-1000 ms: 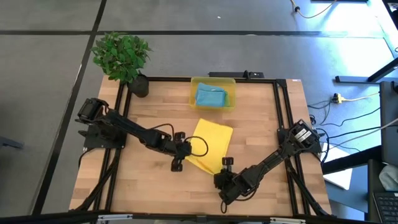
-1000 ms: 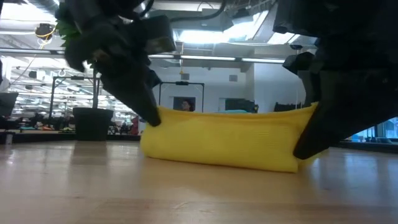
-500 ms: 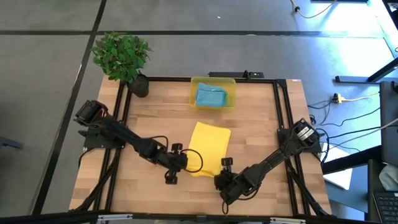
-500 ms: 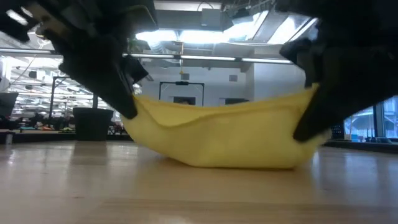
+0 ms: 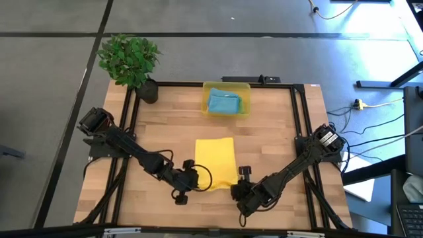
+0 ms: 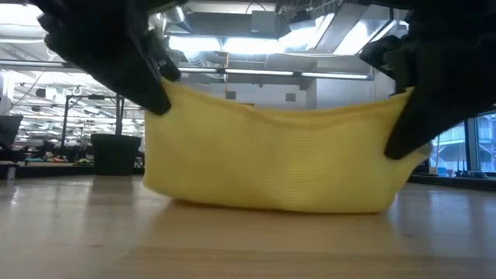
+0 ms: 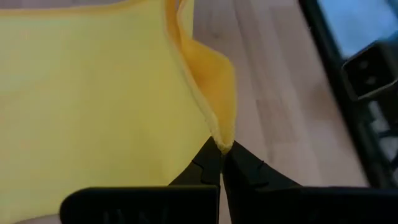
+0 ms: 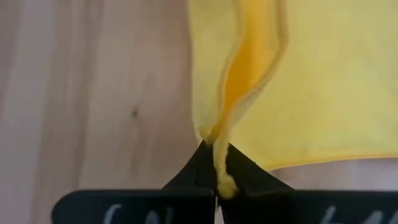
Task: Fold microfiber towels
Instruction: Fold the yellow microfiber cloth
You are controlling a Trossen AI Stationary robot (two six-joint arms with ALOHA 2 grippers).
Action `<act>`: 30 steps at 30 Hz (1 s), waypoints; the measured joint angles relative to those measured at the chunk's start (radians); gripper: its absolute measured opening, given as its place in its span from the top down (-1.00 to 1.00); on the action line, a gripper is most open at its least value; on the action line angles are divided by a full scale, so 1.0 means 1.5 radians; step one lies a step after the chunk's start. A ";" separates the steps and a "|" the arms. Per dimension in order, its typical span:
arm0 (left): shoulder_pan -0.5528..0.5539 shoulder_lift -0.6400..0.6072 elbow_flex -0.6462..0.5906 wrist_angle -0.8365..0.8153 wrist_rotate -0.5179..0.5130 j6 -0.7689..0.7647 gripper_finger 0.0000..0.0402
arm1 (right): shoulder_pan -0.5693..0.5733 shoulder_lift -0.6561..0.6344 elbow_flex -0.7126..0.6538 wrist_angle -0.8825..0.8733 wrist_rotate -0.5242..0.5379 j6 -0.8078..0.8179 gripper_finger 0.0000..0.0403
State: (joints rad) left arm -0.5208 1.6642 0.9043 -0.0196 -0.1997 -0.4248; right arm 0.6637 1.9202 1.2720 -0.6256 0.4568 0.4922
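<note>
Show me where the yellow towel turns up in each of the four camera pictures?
High view: yellow towel lies on the table's near middle, between both arms.
Low view: it hangs across the middle, pinched at both top corners.
Left wrist view: its corner sits in the left gripper.
Right wrist view: its corner sits in the right gripper.
Shared landmark: the wooden table.

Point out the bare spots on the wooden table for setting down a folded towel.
Bare wood lies on either side of the translucent yellow plastic bin and between it and the yellow microfiber towel. The near edge is crowded: left gripper and right gripper pinch that towel's corners.
</note>
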 joint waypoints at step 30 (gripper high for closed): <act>0.216 -0.063 0.000 -0.192 -0.069 0.170 1.00 | -0.197 -0.113 -0.196 0.214 0.007 -0.138 1.00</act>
State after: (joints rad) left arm -0.1973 1.5700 0.9043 -0.3074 -0.3035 -0.1698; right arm 0.3678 1.7507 0.9779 -0.3049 0.4667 0.2856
